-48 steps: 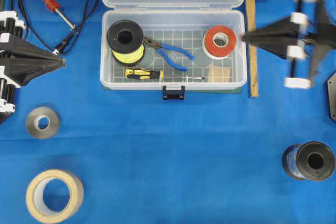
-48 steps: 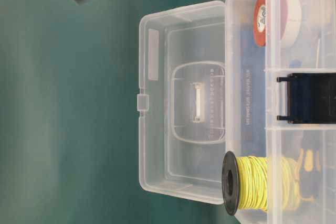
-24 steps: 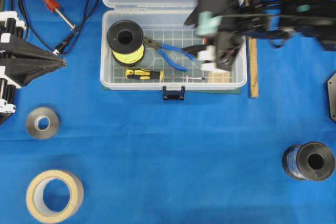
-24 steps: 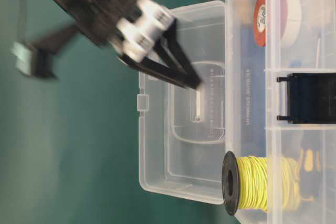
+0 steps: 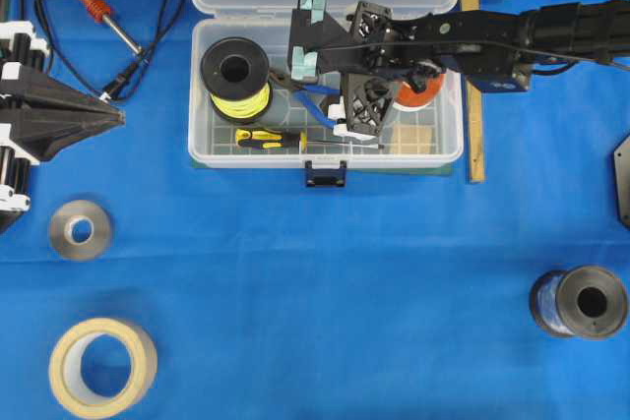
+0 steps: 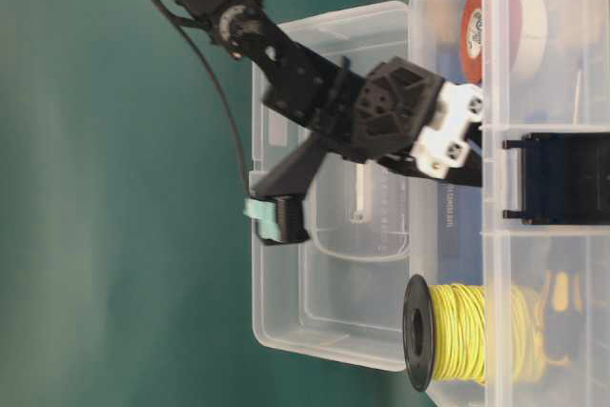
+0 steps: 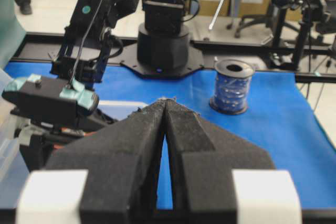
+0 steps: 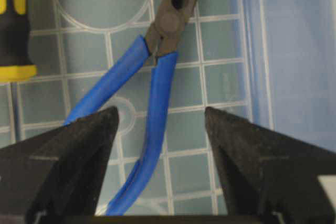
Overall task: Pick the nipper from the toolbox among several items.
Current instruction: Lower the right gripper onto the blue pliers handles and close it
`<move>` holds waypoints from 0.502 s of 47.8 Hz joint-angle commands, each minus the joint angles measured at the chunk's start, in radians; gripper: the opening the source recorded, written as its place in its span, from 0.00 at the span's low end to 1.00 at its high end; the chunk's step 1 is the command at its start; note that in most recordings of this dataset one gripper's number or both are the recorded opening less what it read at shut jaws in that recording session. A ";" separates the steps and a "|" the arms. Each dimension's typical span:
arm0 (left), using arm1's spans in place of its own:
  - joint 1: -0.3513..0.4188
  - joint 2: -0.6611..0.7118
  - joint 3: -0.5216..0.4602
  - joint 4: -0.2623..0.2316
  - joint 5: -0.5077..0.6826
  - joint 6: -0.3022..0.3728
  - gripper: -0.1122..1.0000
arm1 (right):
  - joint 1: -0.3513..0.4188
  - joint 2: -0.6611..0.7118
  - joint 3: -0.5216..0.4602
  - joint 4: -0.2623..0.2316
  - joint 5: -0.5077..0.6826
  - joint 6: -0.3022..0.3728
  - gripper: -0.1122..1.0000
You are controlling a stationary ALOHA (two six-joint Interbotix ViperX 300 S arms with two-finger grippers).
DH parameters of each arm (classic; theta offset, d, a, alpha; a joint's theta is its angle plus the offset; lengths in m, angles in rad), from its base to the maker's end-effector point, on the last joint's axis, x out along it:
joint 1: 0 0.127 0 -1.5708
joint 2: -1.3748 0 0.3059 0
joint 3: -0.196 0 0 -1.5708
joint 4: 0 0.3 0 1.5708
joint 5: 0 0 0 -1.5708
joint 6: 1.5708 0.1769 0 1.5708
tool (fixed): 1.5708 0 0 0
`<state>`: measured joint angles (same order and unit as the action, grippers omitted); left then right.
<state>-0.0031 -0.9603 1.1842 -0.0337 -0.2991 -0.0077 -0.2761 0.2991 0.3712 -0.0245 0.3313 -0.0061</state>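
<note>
While the left gripper [image 7: 166, 109] sits off to the side with fingers pressed together, the right gripper [image 8: 161, 116] hangs inside the toolbox [image 5: 202, 150], fingers spread either side of the pliers [image 8: 157, 72] lying on its floor.

The right arm [image 5: 512, 41] is black with latticed housing, white end blocks and teal-taped camera.

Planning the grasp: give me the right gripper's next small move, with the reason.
Probably lower straight down, then close. In the wrist view the right gripper is open over the toolbox, and one blue handle of the nipper runs between its fingers; the other handle slants under the finger on that view's left. No contact shows yet, so a slight shift to centre both handles may help.
</note>
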 commanded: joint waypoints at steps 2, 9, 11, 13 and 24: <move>-0.002 0.009 -0.017 -0.002 -0.005 0.000 0.10 | -0.006 0.000 -0.020 0.000 -0.011 -0.005 0.69; -0.002 0.009 -0.017 -0.002 -0.003 0.000 0.10 | -0.005 0.003 -0.020 0.000 -0.011 -0.012 0.50; -0.002 0.009 -0.017 -0.003 -0.003 0.000 0.10 | -0.005 0.003 -0.020 0.000 -0.008 -0.012 0.40; 0.000 0.009 -0.017 -0.002 -0.003 -0.002 0.10 | -0.005 0.002 -0.020 0.000 -0.006 -0.012 0.29; 0.000 0.008 -0.017 -0.003 -0.003 -0.005 0.10 | -0.005 -0.089 -0.011 0.003 0.009 0.002 0.22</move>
<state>-0.0031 -0.9587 1.1842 -0.0337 -0.2976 -0.0107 -0.2792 0.2884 0.3682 -0.0245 0.3359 -0.0046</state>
